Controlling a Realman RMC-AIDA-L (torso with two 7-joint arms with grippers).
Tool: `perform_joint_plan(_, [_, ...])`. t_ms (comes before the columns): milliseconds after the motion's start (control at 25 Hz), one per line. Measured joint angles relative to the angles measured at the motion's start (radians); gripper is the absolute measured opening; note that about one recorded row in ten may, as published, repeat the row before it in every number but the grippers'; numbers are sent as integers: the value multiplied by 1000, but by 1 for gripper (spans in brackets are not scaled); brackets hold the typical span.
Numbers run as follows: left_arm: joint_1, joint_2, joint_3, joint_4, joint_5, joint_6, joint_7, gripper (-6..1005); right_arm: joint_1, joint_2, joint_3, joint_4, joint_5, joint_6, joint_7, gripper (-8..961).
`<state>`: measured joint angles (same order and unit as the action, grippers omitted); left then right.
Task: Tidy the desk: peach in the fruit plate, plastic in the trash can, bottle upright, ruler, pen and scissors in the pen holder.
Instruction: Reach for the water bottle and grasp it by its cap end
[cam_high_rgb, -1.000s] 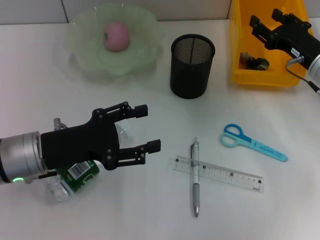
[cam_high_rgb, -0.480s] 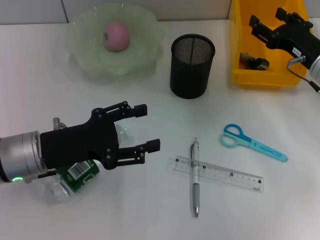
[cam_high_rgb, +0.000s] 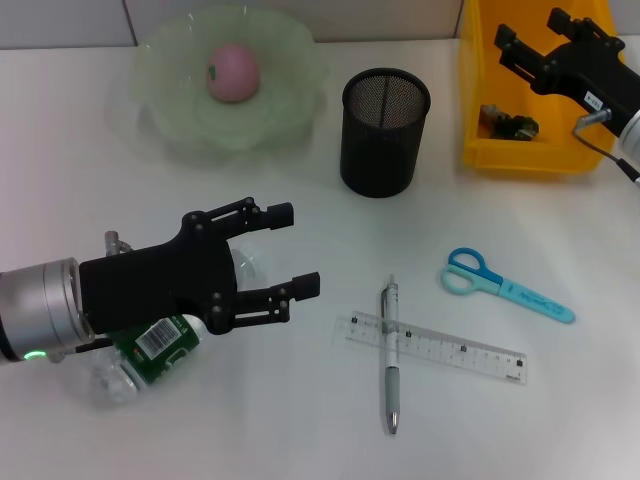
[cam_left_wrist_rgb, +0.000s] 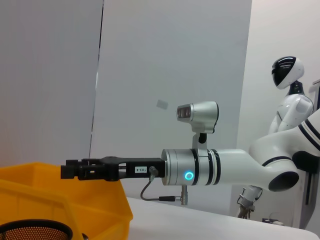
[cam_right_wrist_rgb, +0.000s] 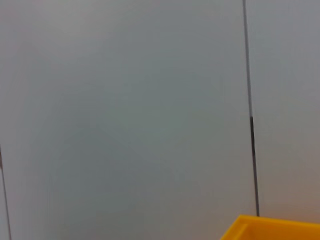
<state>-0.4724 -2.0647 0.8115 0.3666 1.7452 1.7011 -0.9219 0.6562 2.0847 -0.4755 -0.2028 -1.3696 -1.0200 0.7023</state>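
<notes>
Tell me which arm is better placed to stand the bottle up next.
Left. The left claw hangs open right above the lying bottle, while the right claw is far off over the yellow trash can.

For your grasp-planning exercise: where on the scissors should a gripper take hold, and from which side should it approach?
Grip the scissors across the closed light-blue blades, midway along, coming straight down from above. They lie flat on the table with bare table on both sides, blades narrow and straight, while the ringed handles are wide and hollow. Turn the fingers square to the slanted blades.
</notes>
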Motion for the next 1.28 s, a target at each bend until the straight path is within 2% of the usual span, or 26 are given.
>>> perform_joint_plan(200, [0,0,0,0,0,0,0,816,-25,-1,8,-2,38,-71,2,768])
perform_joint_plan(400, [1,0,0,0,0,0,0,816,-67,-5,2,-10,51,-207,41,767])
perform_joint_plan(520, [1,1,0,0,0,0,0,815,-102,-7,-30,-51,39,-289,134,767])
perform_joint_plan(640, [1,1,0,0,0,1,0,815,-141,-12,-109,-120,5,-375,253,767])
perform_joint_plan(800, [-3,2,0,0,1,-4,-6,815,-180,-35,-189,-200,-89,-495,387,767])
perform_joint_plan(1000, [-11,2,0,0,0,-7,-24,816,-194,-89,-200,-227,-259,-638,451,768])
perform_joint_plan(1040, [-11,2,0,0,0,-7,-29,816,-199,-105,-198,-232,-317,-668,455,768])
perform_joint_plan(1280, [-10,3,-9,14,-1,-9,-66,815,-213,-117,-200,-272,-429,-689,454,768])
